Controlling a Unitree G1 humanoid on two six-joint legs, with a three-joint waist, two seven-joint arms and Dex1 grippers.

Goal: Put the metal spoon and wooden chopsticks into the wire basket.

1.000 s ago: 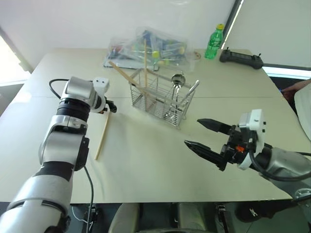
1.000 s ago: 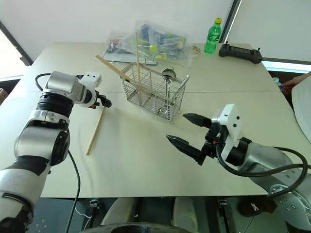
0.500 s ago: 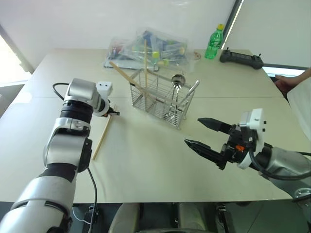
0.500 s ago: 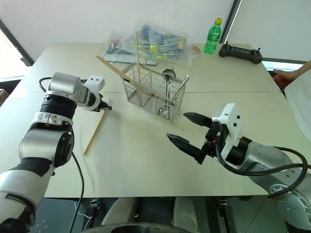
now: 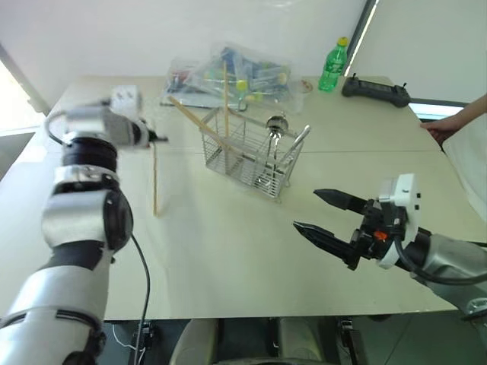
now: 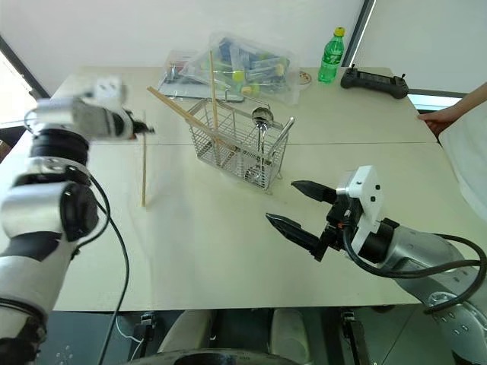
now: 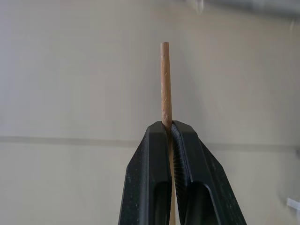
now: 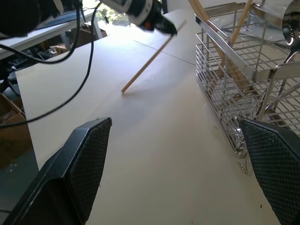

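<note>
Near the left edge of the table (image 5: 228, 251), your left gripper (image 5: 156, 138) has clamped shut on the upper end of the last loose wooden chopstick (image 5: 154, 179) and lifted it. A second ago that stick lay flat on the table beside the opened fingers; now it hangs steeply from the closed fingers, and its lower tip seems to touch or nearly touch the tabletop. The left wrist view shows the stick pinched between the two black fingers (image 7: 150, 173), with a short length standing out past them.

The wire basket (image 5: 255, 156) stands near the middle of the table, toward the far edge, well apart from the held stick. Two chopsticks already lean in its left compartments, and the metal spoon (image 5: 277, 133) stands upright in it, bowl up, by the raised handle.

Your right gripper (image 5: 329, 215) hovers over the near right part of the table, fingers spread wide and holding nothing, as it was a second ago.

You likely have one step left: carry this stick across to the basket and drop it in.
</note>
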